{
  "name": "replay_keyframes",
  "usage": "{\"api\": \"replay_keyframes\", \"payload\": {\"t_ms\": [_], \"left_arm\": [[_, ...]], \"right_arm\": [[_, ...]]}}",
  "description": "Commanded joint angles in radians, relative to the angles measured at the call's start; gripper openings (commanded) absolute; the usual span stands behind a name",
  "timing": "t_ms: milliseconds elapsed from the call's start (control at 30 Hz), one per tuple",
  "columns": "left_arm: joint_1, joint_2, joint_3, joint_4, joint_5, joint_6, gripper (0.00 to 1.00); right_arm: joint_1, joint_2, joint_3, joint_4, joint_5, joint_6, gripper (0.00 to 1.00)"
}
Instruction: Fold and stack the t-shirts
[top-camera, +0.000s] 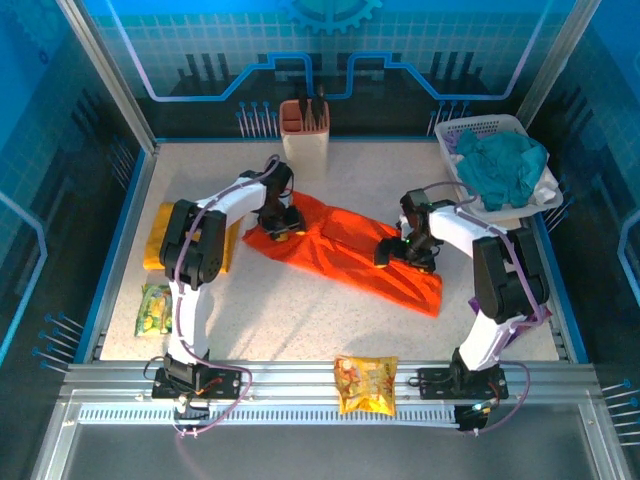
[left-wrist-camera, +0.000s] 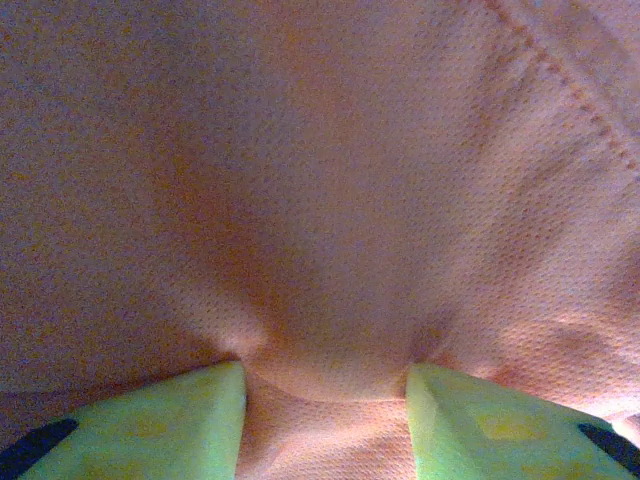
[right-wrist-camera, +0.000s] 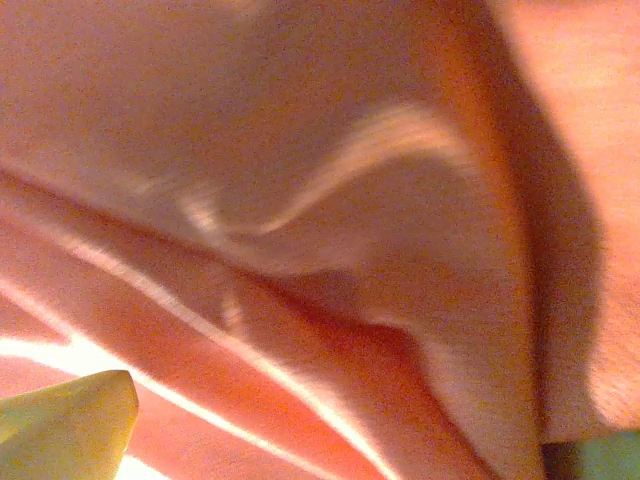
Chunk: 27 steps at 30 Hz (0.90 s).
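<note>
On the speckled white table, the bright orange cotton t-shirt lies crumpled mid-table: soft, limp, probably best taken at hems. Left gripper, half-closed, pinches a fold; right gripper gapes empty over it.

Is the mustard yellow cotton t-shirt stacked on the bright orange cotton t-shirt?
No, the mustard yellow t-shirt lies at the left; the bright orange t-shirt is spread in the middle.

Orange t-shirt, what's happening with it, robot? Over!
Left gripper pinching orange t-shirt, left end. Right gripper open, low over its right half. Yellow t-shirt lies apart at left. Nothing else on it.
</note>
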Motion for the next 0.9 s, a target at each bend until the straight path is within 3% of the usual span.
{"api": "replay_keyframes", "payload": {"t_ms": [0, 267, 500, 700, 867], "left_arm": [[-0.052, 0.065, 0.080, -0.045, 0.051, 0.017, 0.46], [-0.119, 0.233, 0.366, -0.145, 0.066, 0.015, 0.46], [-0.150, 0.363, 0.602, -0.223, 0.086, 0.024, 0.45], [-0.168, 0.432, 0.717, -0.235, 0.113, 0.026, 0.44], [-0.178, 0.457, 0.770, -0.244, 0.138, 0.040, 0.43]], "right_arm": [[0.056, -0.060, -0.044, -0.022, -0.079, 0.035, 0.98], [0.188, -0.092, -0.092, 0.050, -0.143, 0.147, 0.99], [0.377, -0.051, -0.083, 0.167, -0.199, 0.294, 1.00], [0.526, 0.011, -0.055, 0.250, -0.207, 0.408, 1.00], [0.561, 0.018, -0.044, 0.267, -0.189, 0.426, 1.00]]}}
